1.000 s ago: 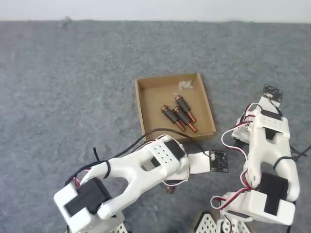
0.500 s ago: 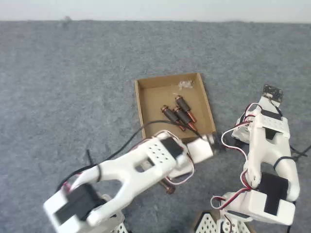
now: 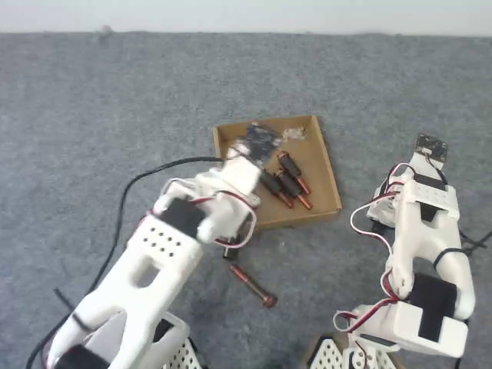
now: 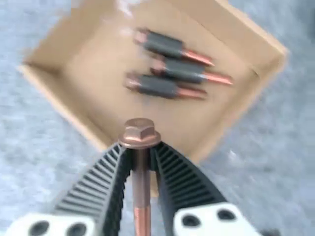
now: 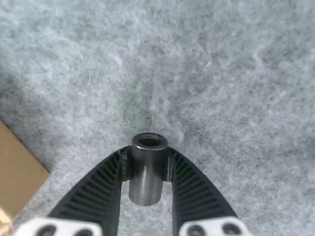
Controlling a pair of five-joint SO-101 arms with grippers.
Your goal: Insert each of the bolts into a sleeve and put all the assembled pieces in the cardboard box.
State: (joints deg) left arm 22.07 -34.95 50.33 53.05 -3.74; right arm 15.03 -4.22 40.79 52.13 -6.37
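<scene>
My left gripper [image 4: 139, 147] is shut on a copper bolt [image 4: 140, 133], hex head outward, just off the near wall of the cardboard box [image 4: 93, 64]. Three assembled pieces [image 4: 170, 69], black sleeves with copper tips, lie side by side in it. From above, the left arm [image 3: 207, 207] stretches over the left side of the box [image 3: 315, 146], next to the assembled pieces [image 3: 280, 181]. A loose bolt [image 3: 250, 284] lies on the carpet in front of the box. My right gripper [image 5: 149, 156] is shut on an upright black sleeve [image 5: 147, 174] above the carpet.
Grey carpet covers the whole table. The right arm [image 3: 423, 231] stands folded to the right of the box, whose corner [image 5: 15, 187] shows at the edge of the right wrist view. A black cable [image 3: 154, 173] trails left of the left arm.
The left arm has swung from the box's front right corner up and left, over the box's left side. That uncovered the loose bolt on the carpet. The right arm has kept still.
</scene>
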